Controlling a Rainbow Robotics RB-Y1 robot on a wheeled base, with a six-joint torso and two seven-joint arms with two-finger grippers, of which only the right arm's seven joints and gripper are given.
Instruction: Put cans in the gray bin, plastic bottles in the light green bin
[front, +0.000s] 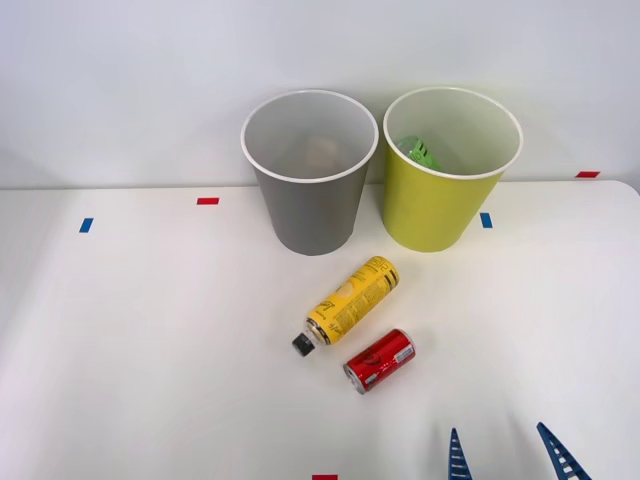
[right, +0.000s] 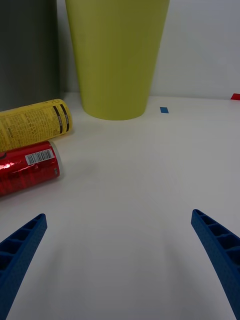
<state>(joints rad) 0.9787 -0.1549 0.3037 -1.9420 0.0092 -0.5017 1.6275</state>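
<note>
The right claw hovers low over the near edge of the white desk, its blue ribbed fingers spread wide apart and holding nothing.

Just ahead and toward the robot's left lies the red can, on its side. Touching or almost touching it on the far side is the yellow bottle, also lying down, black cap pointing toward the robot. Behind them stand the gray bin and the light green bin, side by side, with something green already inside the green one.

How will they handle? The can looks light, likely empty, with thin metal walls that would dent under a hard squeeze. It is smooth, glossy and round, so it may roll at a nudge. The safest hold seems to be across the middle of its body, fingers either side of the curve. The bottle is longer and probably softer, giving under pressure. Its wrapped middle is the place to take it, not the narrow neck.

As for writing, the wrist view shows a white barcode label on the can and dense black print with two dark bands on the bottle's yellow wrap, too small to read. The can's white lettering cannot be made out, and no brand can be told.
</note>
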